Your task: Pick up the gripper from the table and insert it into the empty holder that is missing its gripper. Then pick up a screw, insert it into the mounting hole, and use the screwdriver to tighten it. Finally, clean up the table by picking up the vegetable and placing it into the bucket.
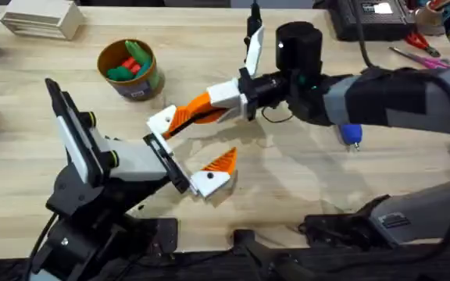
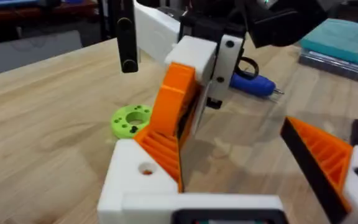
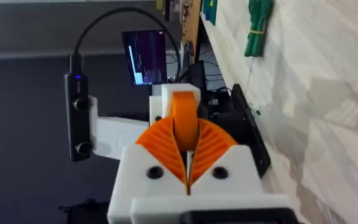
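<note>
The desk (image 1: 303, 187) is light wood, and I use the holder as the landmark for every place. The left hand (image 1: 190, 148) is open, its two white fingers wide apart. The holder (image 1: 161, 122) is the farther of these two fingers. The other finger, on the near side of the holder, already carries its own orange tip.

The right hand (image 1: 223, 100) comes to the holder from the right and is closed on the gripper (image 1: 196, 110). The lower end of the gripper lies against the holder, but I cannot tell whether it is fully seated.

The bucket (image 1: 131, 69) stands behind the holder and to its left, well apart, with green and red vegetables inside. The screwdriver (image 1: 351, 134) lies far to the right of the holder, partly under the right arm. A green ring (image 2: 131, 119) lies on the desk just beside the holder.

I judge the gripper to be light, flexible plastic. It is not fragile, but its smooth sides are a little slippery, and the wedge shape may squeeze out of a pinch. The best place to hold it is across the two flat sides near the thick end, leaving the mating end free for the holder. Push it straight along the holder, with small force.
</note>
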`<state>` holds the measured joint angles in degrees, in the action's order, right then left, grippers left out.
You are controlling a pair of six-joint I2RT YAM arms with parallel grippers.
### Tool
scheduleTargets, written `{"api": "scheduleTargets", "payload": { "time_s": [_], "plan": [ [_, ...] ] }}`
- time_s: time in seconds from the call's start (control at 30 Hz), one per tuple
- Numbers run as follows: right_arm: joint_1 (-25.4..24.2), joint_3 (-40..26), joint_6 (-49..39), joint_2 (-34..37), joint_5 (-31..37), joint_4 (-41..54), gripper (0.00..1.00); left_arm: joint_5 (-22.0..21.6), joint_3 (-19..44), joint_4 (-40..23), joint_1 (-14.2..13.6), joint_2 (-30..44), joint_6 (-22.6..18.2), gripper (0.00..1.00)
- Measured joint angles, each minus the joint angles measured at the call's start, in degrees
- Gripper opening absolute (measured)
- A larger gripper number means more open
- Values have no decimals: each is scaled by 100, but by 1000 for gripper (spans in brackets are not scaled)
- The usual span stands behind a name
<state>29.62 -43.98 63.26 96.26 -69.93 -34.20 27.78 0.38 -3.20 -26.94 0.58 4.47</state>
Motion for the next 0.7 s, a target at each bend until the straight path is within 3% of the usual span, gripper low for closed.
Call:
{"api": "scheduleTargets", "payload": {
  "time_s": [0.47, 0.7],
  "plan": [
    [112, -340, 0, 320, 59, 11, 22, -335, 0, -4, 35, 0, 57, 988],
    [225, -340, 22, 340, 57, 44, 291, -42, 0, 11, -48, 0, 13, 987]
  ]
}}
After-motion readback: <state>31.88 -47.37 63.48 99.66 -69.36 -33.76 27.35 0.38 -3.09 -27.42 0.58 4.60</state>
